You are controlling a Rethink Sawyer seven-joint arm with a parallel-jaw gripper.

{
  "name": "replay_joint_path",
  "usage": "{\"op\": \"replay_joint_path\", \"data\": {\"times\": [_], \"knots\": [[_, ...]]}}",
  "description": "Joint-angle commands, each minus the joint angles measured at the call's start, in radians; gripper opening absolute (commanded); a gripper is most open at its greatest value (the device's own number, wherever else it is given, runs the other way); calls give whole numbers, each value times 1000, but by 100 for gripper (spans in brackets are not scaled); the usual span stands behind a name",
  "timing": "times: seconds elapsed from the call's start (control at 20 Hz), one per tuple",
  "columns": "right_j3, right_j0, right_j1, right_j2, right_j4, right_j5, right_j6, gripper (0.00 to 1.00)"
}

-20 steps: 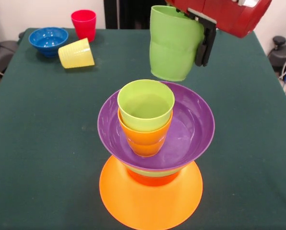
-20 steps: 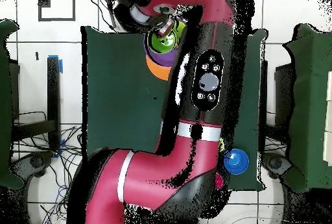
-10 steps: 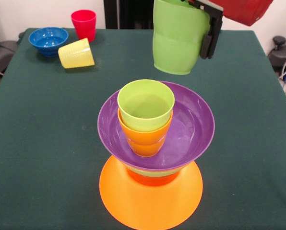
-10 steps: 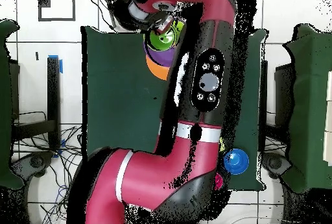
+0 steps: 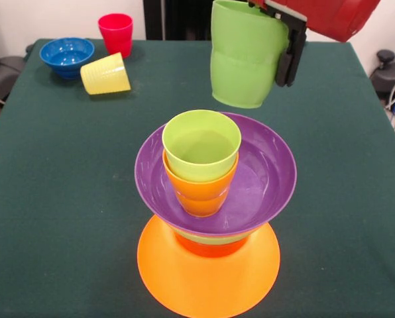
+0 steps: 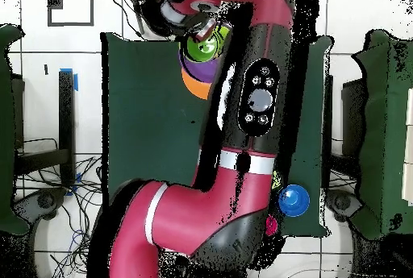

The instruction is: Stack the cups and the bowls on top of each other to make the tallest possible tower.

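The tower stands near the table's front edge: a wide orange bowl (image 5: 207,278) upside down as base, a red-orange bowl (image 5: 211,247), a sliver of green bowl (image 5: 207,237), then the purple bowl (image 5: 257,182) upright. Inside it an orange cup (image 5: 201,193) holds a lime green cup (image 5: 201,142). My gripper (image 5: 282,46) is shut on the rim of a green cup (image 5: 242,56), which hangs upright in the air behind and right of the tower's top. In the overhead view the green cup (image 6: 202,47) sits over the purple bowl (image 6: 199,71).
At the far left of the table stand a blue bowl (image 5: 67,54) and a red cup (image 5: 115,32). A pale yellow cup (image 5: 106,73) lies on its side beside them. In the overhead view my arm (image 6: 258,105) covers much of the green cloth.
The held green cup kept about the same angle and rose a little. Over the last half second it barely moved. The tower is unchanged.
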Motion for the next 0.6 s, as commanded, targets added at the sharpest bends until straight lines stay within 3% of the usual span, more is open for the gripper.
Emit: {"op": "replay_joint_path", "data": {"times": [0.05,0.6], "knots": [[-12,-43,56,-64,66,5,38,0],[-50,-83,118,-295,287,-21,-15,0]]}}
